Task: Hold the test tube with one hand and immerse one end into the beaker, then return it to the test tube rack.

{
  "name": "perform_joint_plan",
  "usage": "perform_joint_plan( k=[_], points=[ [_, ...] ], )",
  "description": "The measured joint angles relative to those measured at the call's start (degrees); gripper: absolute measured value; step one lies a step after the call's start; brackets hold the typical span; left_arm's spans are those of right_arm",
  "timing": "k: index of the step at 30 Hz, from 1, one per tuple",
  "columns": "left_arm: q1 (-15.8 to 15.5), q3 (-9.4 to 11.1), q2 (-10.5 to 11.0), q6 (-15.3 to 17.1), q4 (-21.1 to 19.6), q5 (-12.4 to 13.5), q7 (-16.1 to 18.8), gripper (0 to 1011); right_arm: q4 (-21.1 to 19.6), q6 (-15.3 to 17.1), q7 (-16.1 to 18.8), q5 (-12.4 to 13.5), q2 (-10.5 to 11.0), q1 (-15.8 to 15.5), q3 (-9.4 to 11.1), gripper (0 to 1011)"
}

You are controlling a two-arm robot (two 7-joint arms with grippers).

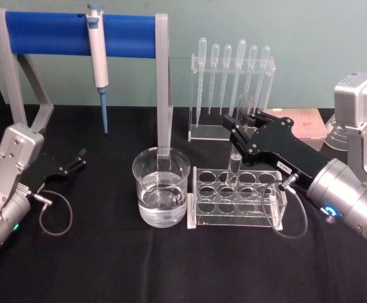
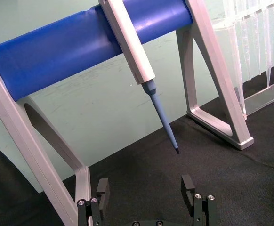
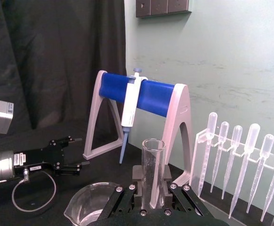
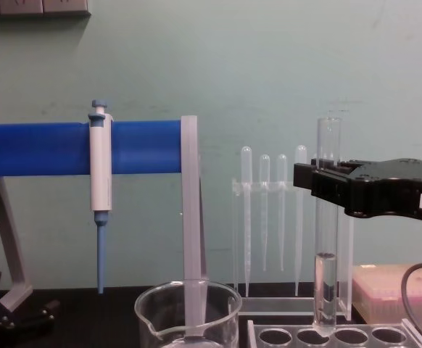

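The test tube (image 1: 246, 106) stands upright with my right gripper (image 1: 241, 128) shut on its upper half. Its round bottom, holding a little clear liquid, hangs at a back-row hole of the clear tube rack (image 1: 267, 203); I cannot tell whether it is inside the hole. From the chest, the test tube (image 4: 327, 239) rises through the black right gripper (image 4: 312, 181). The beaker (image 1: 161, 183), part full of water, stands just left of the rack. My left gripper (image 1: 79, 158) rests open at the far left, holding nothing.
A white-and-blue pipettor (image 1: 98, 60) hangs on a blue-barred stand (image 1: 51, 31) at the back left. Behind the tube rack stands a clear holder with several plastic pipettes (image 1: 231, 69). A pink box (image 1: 306, 123) lies at the back right.
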Motion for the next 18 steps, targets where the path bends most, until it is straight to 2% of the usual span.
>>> perform_joint_plan(
  k=[18],
  points=[
    [0.0, 0.0, 0.0, 0.0, 0.0, 0.0, 0.0, 1000, 0.0, 0.0, 0.0, 0.0, 0.0, 0.0, 0.0, 227]
  ],
)
